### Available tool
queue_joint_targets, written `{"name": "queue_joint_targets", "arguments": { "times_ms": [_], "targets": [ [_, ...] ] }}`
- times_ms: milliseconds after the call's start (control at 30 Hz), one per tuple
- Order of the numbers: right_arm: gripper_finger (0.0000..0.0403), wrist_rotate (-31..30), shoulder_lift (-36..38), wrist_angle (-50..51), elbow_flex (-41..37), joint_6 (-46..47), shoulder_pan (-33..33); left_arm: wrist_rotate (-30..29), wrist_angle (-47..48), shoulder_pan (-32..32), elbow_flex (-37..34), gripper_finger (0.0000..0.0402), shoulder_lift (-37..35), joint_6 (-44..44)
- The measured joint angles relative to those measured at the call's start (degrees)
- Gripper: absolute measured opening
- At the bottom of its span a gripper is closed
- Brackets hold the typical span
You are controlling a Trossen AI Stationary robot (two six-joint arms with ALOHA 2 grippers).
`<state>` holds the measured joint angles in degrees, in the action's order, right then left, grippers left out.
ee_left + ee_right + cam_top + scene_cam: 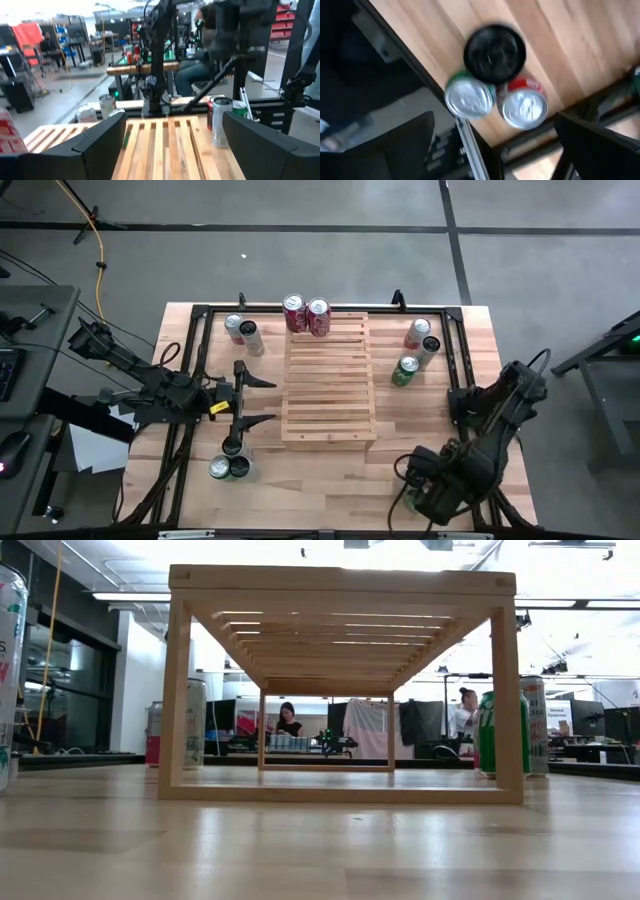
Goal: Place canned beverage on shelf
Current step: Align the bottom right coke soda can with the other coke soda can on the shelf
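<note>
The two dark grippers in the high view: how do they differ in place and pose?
The left gripper reaches sideways toward the light-wood slatted shelf, beside its left edge; the right gripper points down over the near right corner of the butcher-block table, away from the shelf. Both are open and hold nothing.

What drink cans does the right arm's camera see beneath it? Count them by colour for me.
Black can: 1
Green can: 1
Red can: 1
Total: 3 cans, standing together near the table's edge.
</note>
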<state>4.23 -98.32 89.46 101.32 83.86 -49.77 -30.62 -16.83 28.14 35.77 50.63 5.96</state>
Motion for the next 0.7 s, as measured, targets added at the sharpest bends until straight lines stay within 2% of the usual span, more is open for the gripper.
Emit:
{"name": "queue_joint_targets", "arguments": {
  "times_ms": [200, 300, 433, 700],
  "targets": [
    [0.0397, 18.19, 0.36, 0.38, -8.41, 1.65, 0.64, 0.00, -4.28, 0.02, 0.02, 0.0323, -0.02, 6.42],
    [0.0397, 23.31, 0.37, 0.67, -12.01, 1.65, 0.23, -0.02, -4.19, 0.02, 0.02, 0.0323, -0.02, 7.92],
    [0.0397, 24.70, 0.37, 0.61, -14.05, 1.16, 0.18, -0.01, -4.44, 0.02, 0.02, 0.0323, -0.02, 9.76],
    [0.0397, 21.37, 0.39, 0.56, -14.08, -1.53, 0.23, -0.02, -4.49, 0.04, 0.02, 0.0323, -0.02, 8.76]
  ]
}}
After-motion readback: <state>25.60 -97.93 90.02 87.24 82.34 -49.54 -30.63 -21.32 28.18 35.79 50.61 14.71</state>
